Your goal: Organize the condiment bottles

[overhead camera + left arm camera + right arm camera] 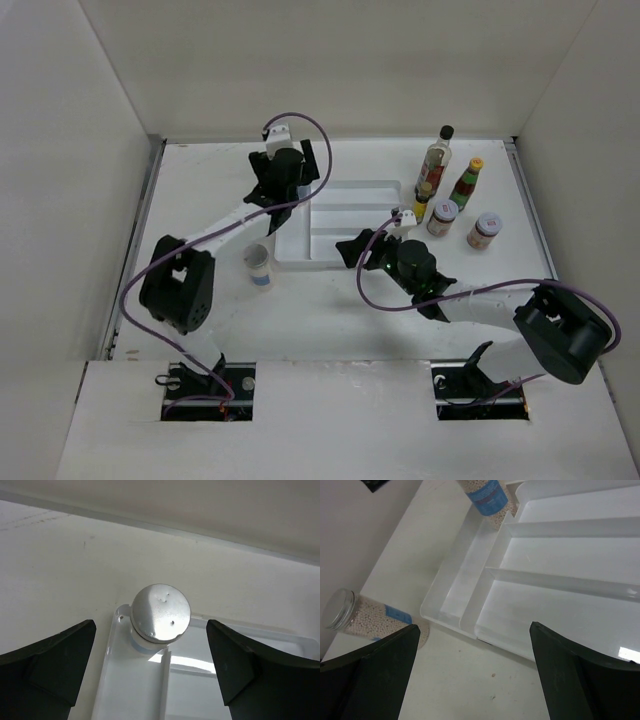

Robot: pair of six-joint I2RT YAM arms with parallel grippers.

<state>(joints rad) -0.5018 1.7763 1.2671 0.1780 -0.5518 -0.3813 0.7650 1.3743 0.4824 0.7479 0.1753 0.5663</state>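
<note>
At the left edge, the counter meets the side wall, and a strip of open surface runs between that wall and the white divided tray. First grey-lidded jar stands on the counter just beside the tray's near-left corner. Left arm reaches far and inward. The left gripper hangs over the tray's far-left corner, jaws spread wide, holding nothing. Second grey-lidded jar stands upright in that corner compartment, between the jaws with a gap on both sides. Right arm folds leftward, low over the counter. The right gripper sits at the tray's near edge, jaws wide apart, nothing gripped. Right of the tray, bunched close together: tiny yellow bottle, tall clear bottle, inner red-labelled jar, red sauce bottle, outer red-labelled jar. Open counter lies between this group and the right wall.
</note>
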